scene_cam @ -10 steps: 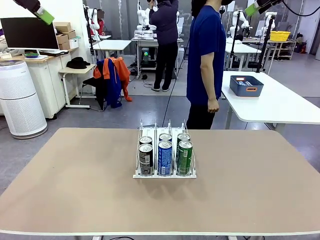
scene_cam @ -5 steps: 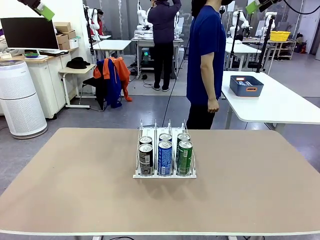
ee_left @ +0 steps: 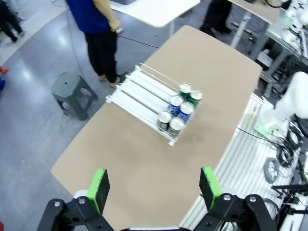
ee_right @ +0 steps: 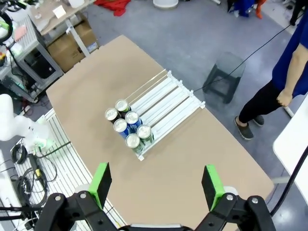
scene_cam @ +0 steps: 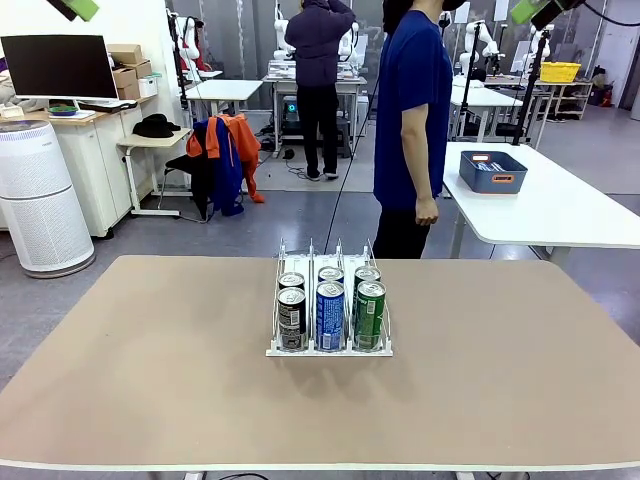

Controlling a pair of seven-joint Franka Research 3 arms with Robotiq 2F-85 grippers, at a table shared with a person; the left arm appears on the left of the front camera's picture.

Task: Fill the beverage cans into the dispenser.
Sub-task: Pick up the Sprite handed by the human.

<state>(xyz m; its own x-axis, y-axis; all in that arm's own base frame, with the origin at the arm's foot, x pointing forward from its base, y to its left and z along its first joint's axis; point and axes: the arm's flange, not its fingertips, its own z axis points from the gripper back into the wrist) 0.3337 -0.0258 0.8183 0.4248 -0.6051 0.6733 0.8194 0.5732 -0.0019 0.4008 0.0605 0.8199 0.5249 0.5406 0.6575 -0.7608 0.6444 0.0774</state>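
Grippers up high: left gripper [ee_left: 154,187] and right gripper [ee_right: 156,184] both spread wide, holding nothing.
Six slim metal beverage cans [scene_cam: 330,315], black, blue-and-white and green, bunched two deep against the front lip of the white wire-divided dispenser [scene_cam: 328,351], mid tan worktop [scene_cam: 150,380]. Risky from here: dropping from that height off-line, clipping and shoving the dispenser, toppling a can, or crowding the person in blue [scene_cam: 412,110] at the far edge.
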